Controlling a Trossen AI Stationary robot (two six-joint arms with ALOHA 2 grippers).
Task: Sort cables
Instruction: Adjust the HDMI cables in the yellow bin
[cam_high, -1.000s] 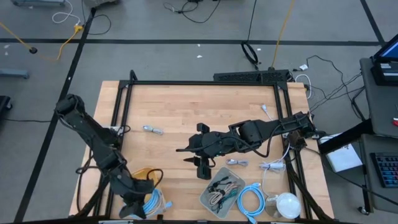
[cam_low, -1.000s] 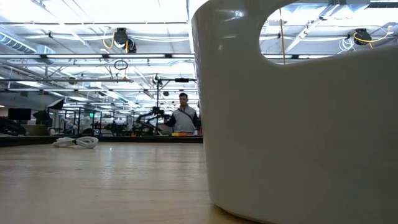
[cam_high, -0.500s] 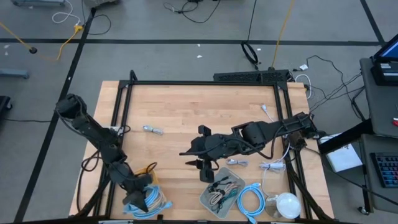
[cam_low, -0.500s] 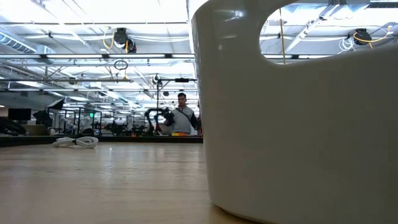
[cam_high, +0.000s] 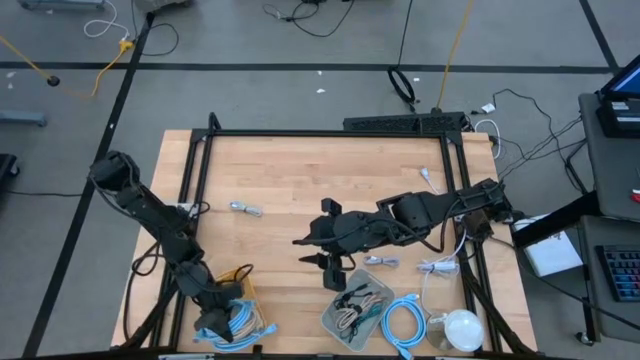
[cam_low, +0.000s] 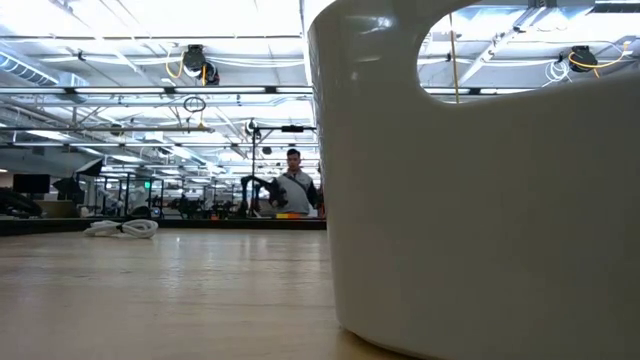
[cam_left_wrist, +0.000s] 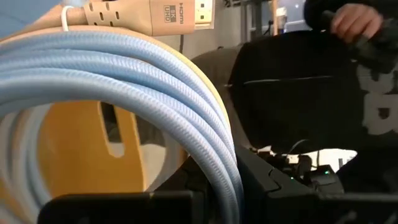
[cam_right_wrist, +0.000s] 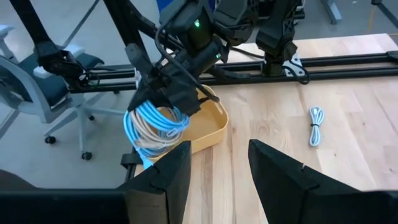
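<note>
The left gripper (cam_right_wrist: 163, 106) is gripping a light-blue cable (cam_right_wrist: 152, 124) over the yellow bin (cam_right_wrist: 208, 127); the high view is showing this. The right gripper (cam_right_wrist: 217, 177) is partly open.

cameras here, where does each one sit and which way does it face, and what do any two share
High view: above the table, straight down; both arms show, left gripper over the yellow bin, right gripper mid-table.
Low view: at tabletop height, facing the room; a white container fills its right half, no arm shows.
Left wrist view: pressed against a light-blue cable coil.
Right wrist view: looks past its open fingers across the table at the left arm.
Shared: the coil and yellow bin show in the high and right wrist views.
</note>
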